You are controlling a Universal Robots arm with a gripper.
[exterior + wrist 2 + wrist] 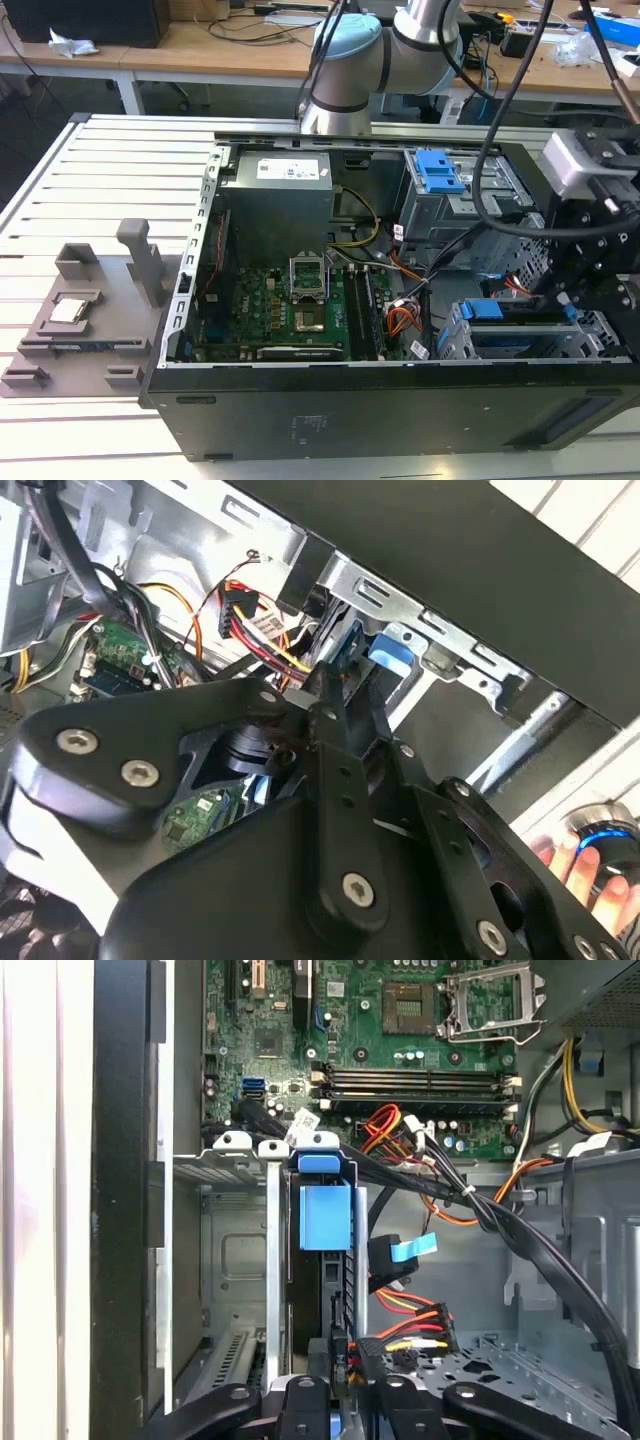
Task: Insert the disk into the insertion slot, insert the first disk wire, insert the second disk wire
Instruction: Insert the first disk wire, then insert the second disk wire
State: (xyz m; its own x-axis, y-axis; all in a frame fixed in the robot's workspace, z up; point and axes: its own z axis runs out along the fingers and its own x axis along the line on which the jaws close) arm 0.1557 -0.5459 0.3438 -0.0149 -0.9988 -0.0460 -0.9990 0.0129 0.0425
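– One flat grey hard drive in a bright blue plastic carrier, the disk [325,1218]: where does it lie from the black linkage claw [328,695]?
– Straight ahead of the claw and close to it, seen edge-on in the first wrist view. It sits inside the insertion slot [240,1260], a low silver metal cage. The claw is part open; whether it is holding anything cannot be told.
– What lies at the claw itself?
– A bundle of red, yellow and black wires [412,1325] ending in a black connector [345,1358], just beside the claw, at the disk's near end.
– The containers?
– A black computer tower case [400,410], laid on its side and open, holds the cage. It also holds a green motherboard [290,310] beyond the slot from the claw, a grey box-shaped power supply [275,200] farther still, and a taller grey metal bay with a blue latch [440,172].
– Surface and room?
– A white slatted table [120,180]; on it, across the case from the claw, a grey moulded fixture [145,262] carrying a square silver chip [72,310]. Wooden workbenches [225,48] stand behind the pale robot arm [345,70].
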